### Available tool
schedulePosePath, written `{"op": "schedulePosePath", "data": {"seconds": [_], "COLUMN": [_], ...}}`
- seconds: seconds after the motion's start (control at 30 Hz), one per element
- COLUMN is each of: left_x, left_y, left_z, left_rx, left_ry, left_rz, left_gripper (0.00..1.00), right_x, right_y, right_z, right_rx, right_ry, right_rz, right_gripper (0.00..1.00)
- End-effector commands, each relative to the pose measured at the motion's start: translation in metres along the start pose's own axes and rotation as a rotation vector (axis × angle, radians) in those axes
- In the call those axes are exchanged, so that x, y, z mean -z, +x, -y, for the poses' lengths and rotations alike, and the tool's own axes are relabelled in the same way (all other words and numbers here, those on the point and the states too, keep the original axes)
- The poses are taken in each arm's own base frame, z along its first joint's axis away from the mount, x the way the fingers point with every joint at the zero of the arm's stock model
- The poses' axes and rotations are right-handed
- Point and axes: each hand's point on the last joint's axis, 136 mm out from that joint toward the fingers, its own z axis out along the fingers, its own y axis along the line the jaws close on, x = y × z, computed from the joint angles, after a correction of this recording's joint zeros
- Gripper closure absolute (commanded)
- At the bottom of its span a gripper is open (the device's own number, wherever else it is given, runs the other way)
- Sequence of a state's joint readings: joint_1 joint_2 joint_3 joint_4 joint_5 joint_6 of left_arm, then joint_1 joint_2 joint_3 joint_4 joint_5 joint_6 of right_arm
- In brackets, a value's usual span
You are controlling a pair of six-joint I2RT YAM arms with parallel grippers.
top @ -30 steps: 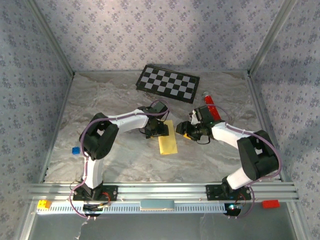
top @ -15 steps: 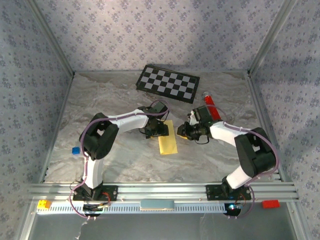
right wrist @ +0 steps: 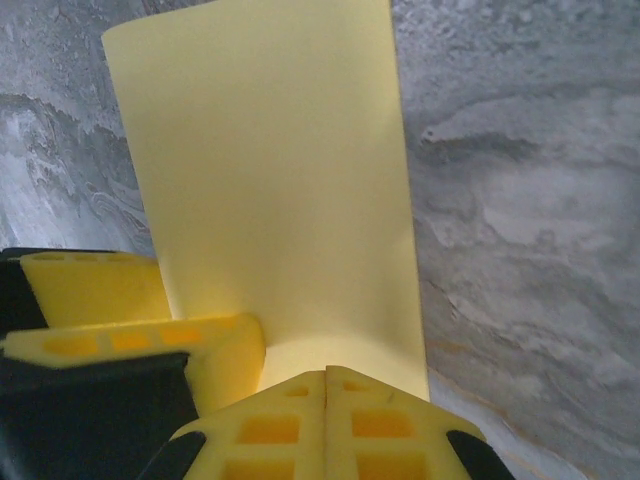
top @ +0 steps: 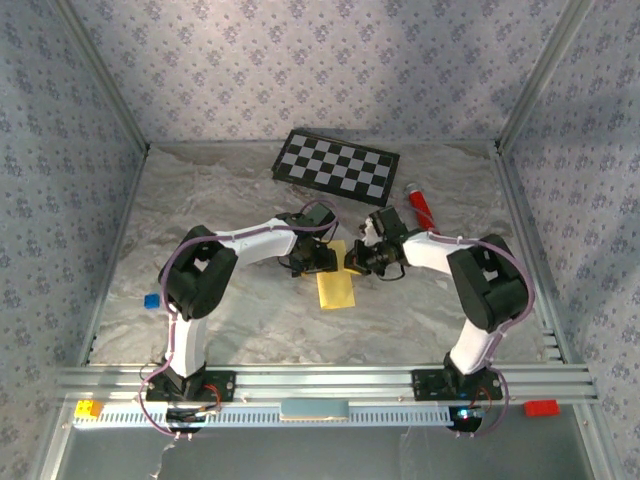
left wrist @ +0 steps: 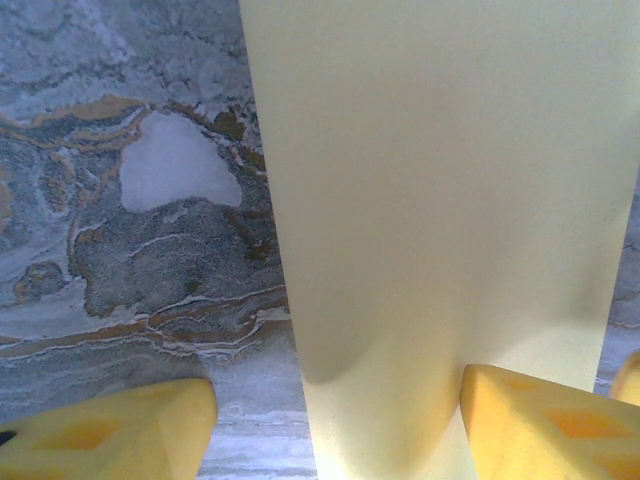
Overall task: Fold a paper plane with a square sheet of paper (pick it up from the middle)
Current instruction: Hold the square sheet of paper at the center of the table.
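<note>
Mid-counter (top: pixel 250 320), the folded square sheet of paper (top: pixel 336 287) lies betw. both arms. Left gripper (left wrist: pixel 335 420) is spread astride its left edge; right gripper (right wrist: pixel 327 400) is clenched, tips on it. Thin, light, floppy, prob. creases easily; best pinched mid-sheet.

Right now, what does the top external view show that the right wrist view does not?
The top external view adds the checkerboard panel, the red tube and a blue block. The right wrist view adds a close look at the right end effector, shut at the near edge of the pale-yellow paper; whether it pinches it is unclear. Both show that paper on the marbled table.
</note>
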State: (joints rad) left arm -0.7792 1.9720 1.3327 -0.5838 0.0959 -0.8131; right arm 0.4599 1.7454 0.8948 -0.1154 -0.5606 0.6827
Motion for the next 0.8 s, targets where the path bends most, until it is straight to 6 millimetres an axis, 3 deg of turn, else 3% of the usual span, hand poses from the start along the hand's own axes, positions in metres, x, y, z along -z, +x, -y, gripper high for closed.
{"op": "schedulePosePath", "data": {"seconds": [0.0, 0.13, 0.4, 0.53, 0.63, 0.77], "left_x": [-0.048, -0.048, -0.046, -0.041, -0.025, 0.022], "left_y": [0.013, 0.013, 0.011, 0.008, 0.001, -0.019], "left_z": [-0.007, -0.006, -0.005, 0.0, 0.007, 0.024], "left_rx": [-0.004, -0.003, -0.005, -0.007, -0.007, -0.003], "left_ry": [-0.011, -0.009, -0.006, 0.006, 0.03, 0.129], "left_rz": [-0.047, -0.046, -0.044, -0.032, 0.007, 0.118], "left_gripper": [0.32, 0.32, 0.32, 0.32, 0.32, 0.31], "right_x": [-0.006, -0.014, -0.024, -0.027, -0.027, -0.025], "right_y": [-0.002, 0.0, 0.023, 0.031, 0.032, 0.029], "right_z": [-0.011, -0.007, 0.046, 0.056, 0.059, 0.057], "right_rx": [0.026, 0.031, 0.006, -0.004, -0.005, 0.001], "right_ry": [-0.026, 0.001, 0.18, 0.196, 0.207, 0.201], "right_rz": [-0.031, -0.052, -0.104, -0.122, -0.124, -0.114], "right_gripper": [1.0, 1.0, 1.0, 1.0, 1.0, 1.0]}}
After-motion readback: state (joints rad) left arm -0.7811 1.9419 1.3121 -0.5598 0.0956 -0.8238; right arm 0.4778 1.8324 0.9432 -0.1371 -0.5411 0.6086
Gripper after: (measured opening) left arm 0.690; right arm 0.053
